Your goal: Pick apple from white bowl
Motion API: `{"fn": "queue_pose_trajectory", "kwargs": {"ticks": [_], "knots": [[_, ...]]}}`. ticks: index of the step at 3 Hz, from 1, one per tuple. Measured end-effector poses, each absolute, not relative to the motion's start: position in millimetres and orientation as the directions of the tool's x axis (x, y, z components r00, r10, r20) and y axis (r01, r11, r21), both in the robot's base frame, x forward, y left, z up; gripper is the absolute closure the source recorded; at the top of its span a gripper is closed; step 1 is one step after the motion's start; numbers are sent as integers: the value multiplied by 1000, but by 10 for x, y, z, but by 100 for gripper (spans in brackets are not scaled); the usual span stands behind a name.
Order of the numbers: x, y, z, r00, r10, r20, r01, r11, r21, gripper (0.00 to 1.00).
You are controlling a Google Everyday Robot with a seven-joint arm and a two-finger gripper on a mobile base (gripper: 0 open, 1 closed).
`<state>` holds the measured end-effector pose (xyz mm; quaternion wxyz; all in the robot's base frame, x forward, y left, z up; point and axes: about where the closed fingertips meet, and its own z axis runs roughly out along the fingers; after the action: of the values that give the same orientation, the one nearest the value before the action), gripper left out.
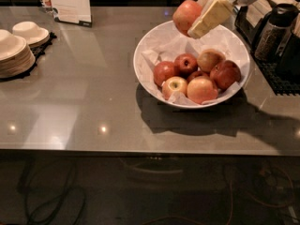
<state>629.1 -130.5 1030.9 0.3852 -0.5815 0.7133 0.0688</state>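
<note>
My gripper reaches in from the upper right and is shut on the apple, a large round orange-red fruit with a yellowish blush. It holds the apple in the air above the white bowl. One cream-coloured finger lies across the apple's right side. The wide glossy bowl is lined with crumpled white paper and holds several other apples, darker red ones and a small yellow-faced one.
Stacked cream dishes sit at the left edge of the grey counter. A sign holder stands at the back. A dark holder and a jar stand right of the bowl.
</note>
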Motion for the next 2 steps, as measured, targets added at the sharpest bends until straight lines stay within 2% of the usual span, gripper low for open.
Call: {"fn": "queue_pose_trajectory", "kwargs": {"ticks": [2], "knots": [[6210,-1271,10531,0,-777,-630,-880,300,-370,100]]}}
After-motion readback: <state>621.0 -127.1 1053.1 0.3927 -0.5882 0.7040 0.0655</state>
